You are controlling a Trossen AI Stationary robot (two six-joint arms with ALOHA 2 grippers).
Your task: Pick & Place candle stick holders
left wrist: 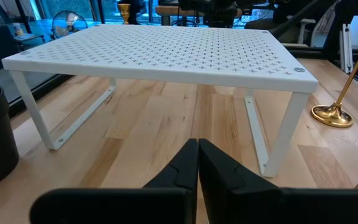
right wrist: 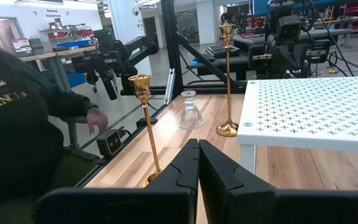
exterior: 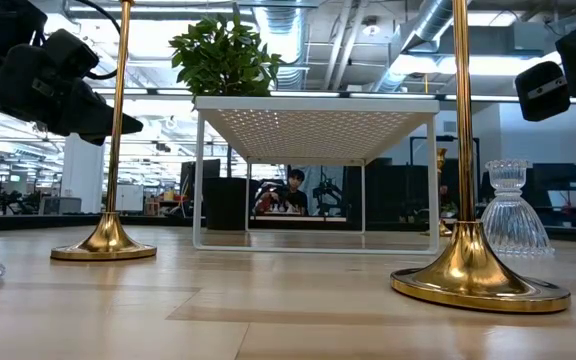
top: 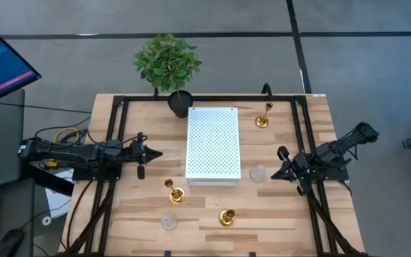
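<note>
Three gold candle stick holders stand upright on their round bases: one at the far right (top: pixel 262 118), one near left (top: pixel 175 191), one near centre (top: pixel 227 216). Two clear glass holders stand on the table, one by the board's near right corner (top: pixel 257 173) and one near left (top: pixel 168 221). My left gripper (top: pixel 150 153) is shut and empty, left of the white perforated board (top: pixel 212 145). My right gripper (top: pixel 277 173) is shut and empty, just right of the glass holder. In the right wrist view two gold holders (right wrist: pixel 143 124) (right wrist: pixel 227 81) and a glass one (right wrist: pixel 190 112) stand ahead of the fingers (right wrist: pixel 197 155).
The white perforated board stands on thin legs at the table's centre (left wrist: pixel 154 56). A black-potted green plant (top: pixel 168 68) stands at the far edge. Black frame rails (top: pixel 113 135) run along both sides. A person in dark clothes (right wrist: pixel 17 124) is beyond the table.
</note>
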